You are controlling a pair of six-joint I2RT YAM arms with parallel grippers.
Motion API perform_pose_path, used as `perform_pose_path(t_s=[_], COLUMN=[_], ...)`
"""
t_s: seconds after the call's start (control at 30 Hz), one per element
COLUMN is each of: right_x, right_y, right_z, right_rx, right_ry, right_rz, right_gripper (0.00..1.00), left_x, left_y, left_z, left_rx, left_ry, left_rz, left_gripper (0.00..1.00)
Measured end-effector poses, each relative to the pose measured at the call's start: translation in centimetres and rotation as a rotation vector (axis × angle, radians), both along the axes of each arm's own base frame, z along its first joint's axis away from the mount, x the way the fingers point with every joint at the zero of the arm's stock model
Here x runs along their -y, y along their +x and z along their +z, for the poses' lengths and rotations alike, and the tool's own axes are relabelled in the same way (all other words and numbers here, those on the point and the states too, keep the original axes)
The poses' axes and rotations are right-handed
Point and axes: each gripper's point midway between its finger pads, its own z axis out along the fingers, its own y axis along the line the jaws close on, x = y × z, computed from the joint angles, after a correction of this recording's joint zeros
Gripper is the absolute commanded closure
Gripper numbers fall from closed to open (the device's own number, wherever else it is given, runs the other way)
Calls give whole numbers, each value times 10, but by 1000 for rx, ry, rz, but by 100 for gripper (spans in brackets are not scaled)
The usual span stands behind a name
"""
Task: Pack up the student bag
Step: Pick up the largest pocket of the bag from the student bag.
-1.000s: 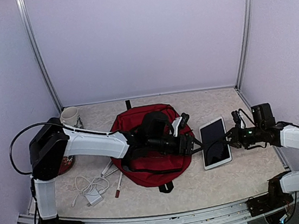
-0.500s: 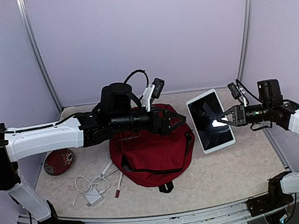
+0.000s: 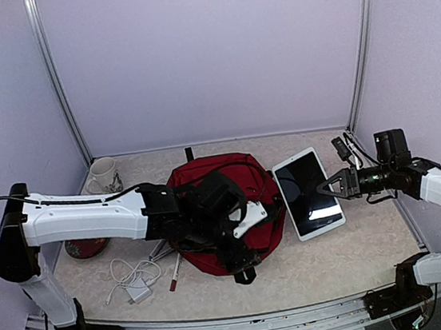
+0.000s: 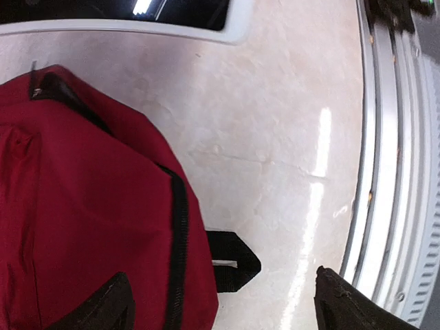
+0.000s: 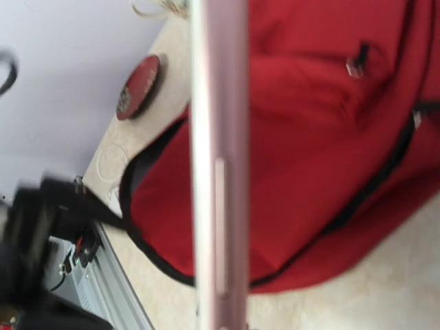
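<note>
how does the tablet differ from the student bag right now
The tablet is a flat rigid slab, white-framed with a dark screen; the student bag is soft dark-red fabric and far bigger. The tablet is held at its edge by the right gripper; the bag lies loose on the table.

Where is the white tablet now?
In the top view, the tablet is right of the student bag, its right edge gripped by the right claw.

One student bag [image 3: 215, 174], one tablet [image 3: 309, 194], one mug [image 3: 103, 175], one red disc [image 3: 82, 249] and one tangled white cable [image 3: 129, 271].
</note>
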Motion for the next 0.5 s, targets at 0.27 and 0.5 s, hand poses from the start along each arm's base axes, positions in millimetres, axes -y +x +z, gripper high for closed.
perform_pose_path(t_s=[0.27, 0.5], right_x=[1, 4], right_y=[-3, -12], right_z=[-6, 3], right_rx=[-32, -13], right_ry=[8, -4], right_rz=[-10, -23], right_gripper=[100, 100], left_x=[-20, -18], left_y=[27, 46], left_z=[-49, -40], left_rx=[170, 234], left_ry=[251, 232], left_rz=[-63, -23], left_gripper=[45, 73])
